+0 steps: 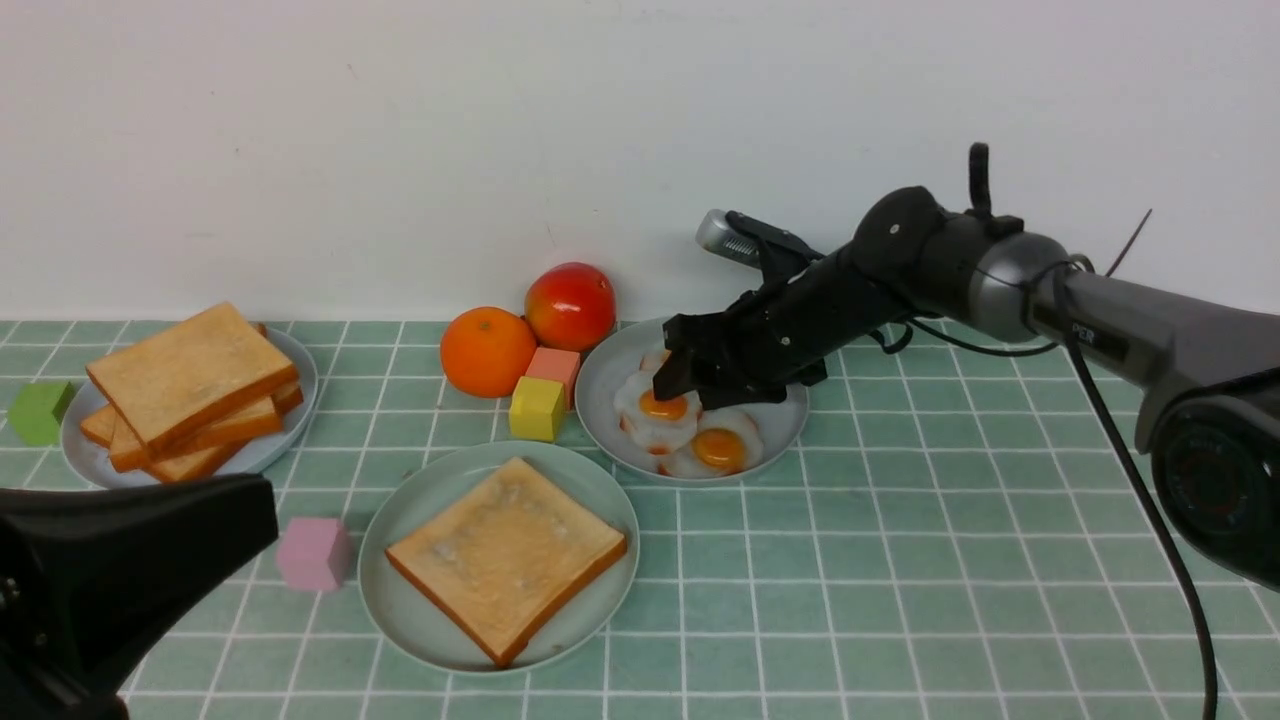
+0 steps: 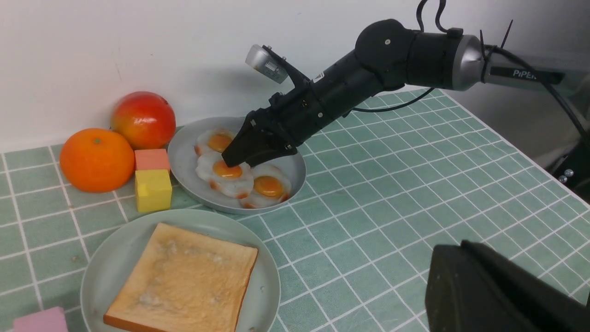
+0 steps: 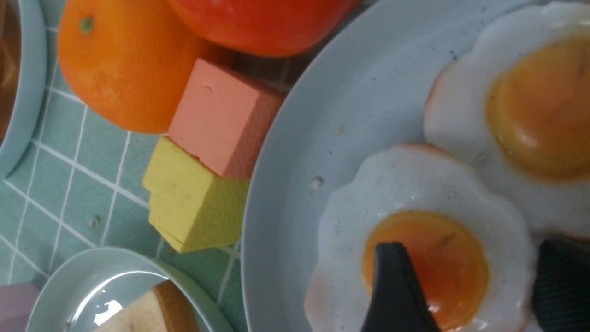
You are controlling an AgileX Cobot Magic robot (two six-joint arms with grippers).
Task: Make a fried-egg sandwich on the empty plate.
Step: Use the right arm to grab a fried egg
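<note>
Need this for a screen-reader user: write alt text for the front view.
The right arm's open tool is poised at a fried egg on a grey-blue plate of eggs. Nearer the camera, a mint-green plate holds one toast slice; a toast stack sits at far left.

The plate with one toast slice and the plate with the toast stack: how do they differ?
The plate with one toast slice is mint-green and looks slightly larger; the plate with the toast stack is grey-blue. The first carries a single flat slice, the second several slices piled askew. Both are round, shallow, and stand on the tiled table.
</note>
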